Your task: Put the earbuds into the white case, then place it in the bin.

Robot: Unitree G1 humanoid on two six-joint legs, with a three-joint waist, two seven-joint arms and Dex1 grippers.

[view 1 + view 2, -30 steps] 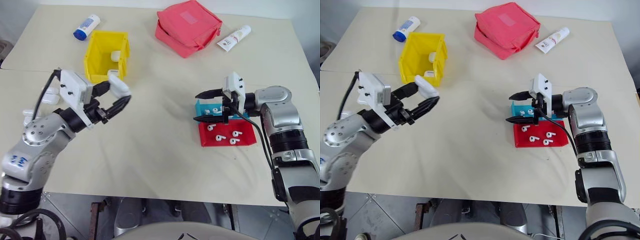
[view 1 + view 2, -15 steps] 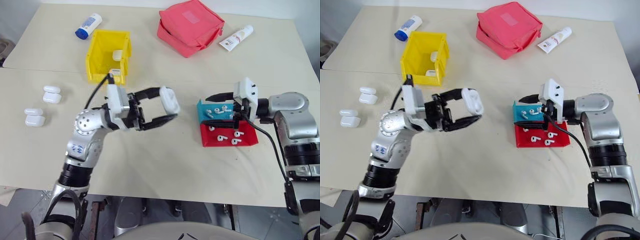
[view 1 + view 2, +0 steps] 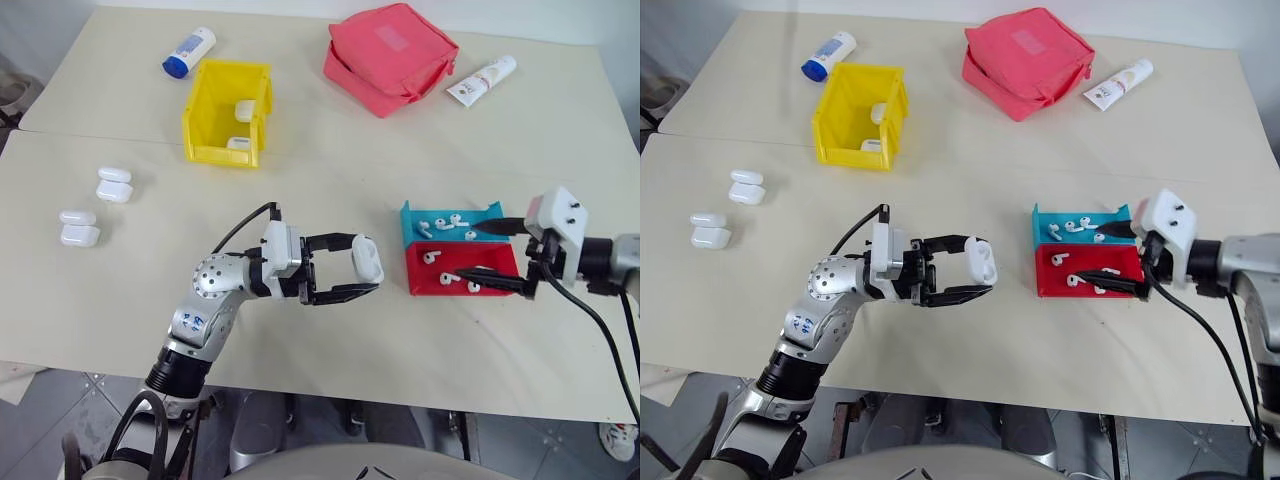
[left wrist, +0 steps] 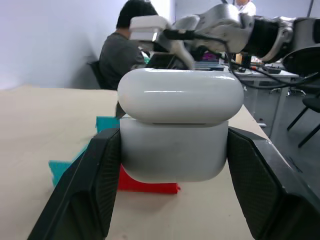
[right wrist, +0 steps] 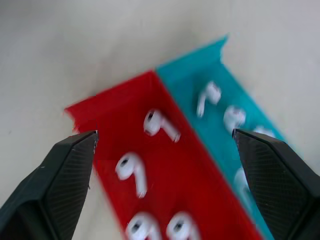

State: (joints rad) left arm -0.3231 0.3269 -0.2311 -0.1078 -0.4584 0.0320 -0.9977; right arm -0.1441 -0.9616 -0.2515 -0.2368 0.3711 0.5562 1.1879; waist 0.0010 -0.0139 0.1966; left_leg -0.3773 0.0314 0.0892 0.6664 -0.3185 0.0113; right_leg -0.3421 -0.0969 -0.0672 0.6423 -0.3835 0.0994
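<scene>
Case [image 3: 366, 259] held open in the left gripper [image 3: 350, 268], now brought to the table's middle beside the trays

White case is clamped between the left fingers with its lid open, above the table, near the red tray [image 3: 440, 283] and the teal tray [image 3: 415, 222]. A second ago it was near the yellow bin [image 3: 226, 112]; it has come toward the earbuds, so loading is probably next. The right gripper [image 3: 505, 255] has its jaws wide and holds nothing; it has pulled back to the trays' outer side. I count about four earbuds [image 5: 160, 124] in the red tray and about four in the teal one, two spare cases [image 3: 114, 185] at the left, two cases in the bin
</scene>
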